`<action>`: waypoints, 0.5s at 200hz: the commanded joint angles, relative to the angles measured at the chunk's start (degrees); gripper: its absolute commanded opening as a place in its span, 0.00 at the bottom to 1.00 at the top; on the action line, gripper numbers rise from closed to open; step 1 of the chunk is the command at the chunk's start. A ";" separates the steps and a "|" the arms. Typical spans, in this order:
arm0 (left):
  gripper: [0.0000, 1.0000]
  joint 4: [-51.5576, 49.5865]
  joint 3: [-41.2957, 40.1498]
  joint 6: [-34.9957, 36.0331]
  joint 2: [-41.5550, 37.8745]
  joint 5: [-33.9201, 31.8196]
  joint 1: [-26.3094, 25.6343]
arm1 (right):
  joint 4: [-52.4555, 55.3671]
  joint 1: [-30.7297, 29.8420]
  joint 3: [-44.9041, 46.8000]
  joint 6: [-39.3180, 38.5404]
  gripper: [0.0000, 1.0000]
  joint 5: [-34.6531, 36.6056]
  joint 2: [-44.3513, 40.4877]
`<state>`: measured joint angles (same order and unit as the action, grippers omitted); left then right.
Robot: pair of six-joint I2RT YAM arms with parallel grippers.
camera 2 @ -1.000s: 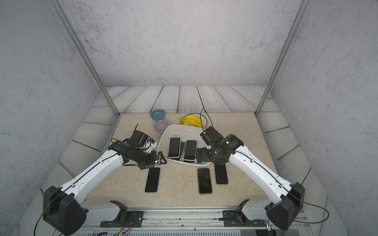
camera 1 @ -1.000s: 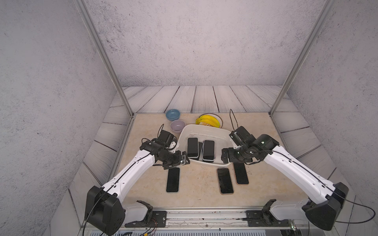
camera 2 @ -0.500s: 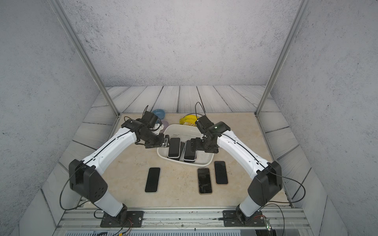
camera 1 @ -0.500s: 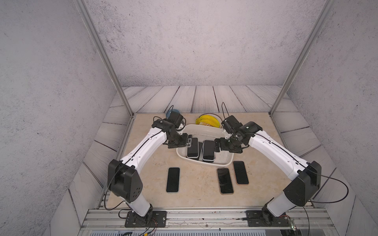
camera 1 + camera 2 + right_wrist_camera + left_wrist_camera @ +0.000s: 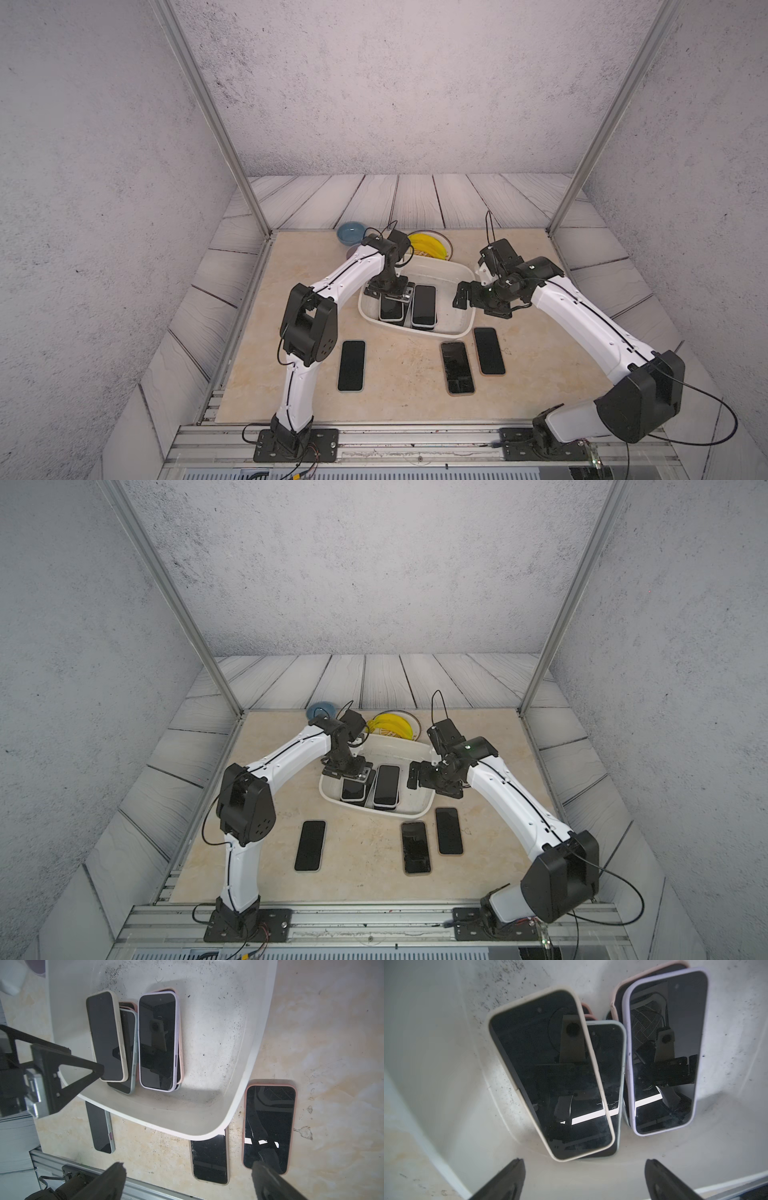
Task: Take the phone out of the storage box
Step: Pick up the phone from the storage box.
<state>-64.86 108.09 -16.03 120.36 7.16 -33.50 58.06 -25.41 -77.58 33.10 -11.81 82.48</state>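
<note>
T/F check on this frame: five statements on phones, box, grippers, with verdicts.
1. A pink-cased phone lies on the table outside the storage box. True.
2. The left gripper is shut on a phone. False: it is open and empty, above the cream-cased phone in the box.
3. The lilac-cased phone lies on top of another phone in the box. True.
4. The right gripper holds a phone. False: it is open and empty, near the box's right rim.
5. The plate of bananas stands between the box and the robot's bases. False: it stands behind the box, on the far side.
</note>
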 commanded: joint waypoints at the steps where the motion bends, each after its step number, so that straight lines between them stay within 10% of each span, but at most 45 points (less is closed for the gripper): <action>1: 0.99 -2.51 2.51 1.22 2.04 -2.59 0.36 | -0.67 0.77 -0.03 -1.90 1.00 -1.49 -1.18; 100: 0.99 -0.92 3.88 -0.11 5.94 -3.16 0.36 | -0.36 2.47 -1.43 -3.53 1.00 -4.25 2.39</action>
<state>-65.54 111.31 -15.49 124.57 4.08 -33.39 57.08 -23.11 -78.04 30.50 -14.96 84.47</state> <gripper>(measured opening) 0.985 0.997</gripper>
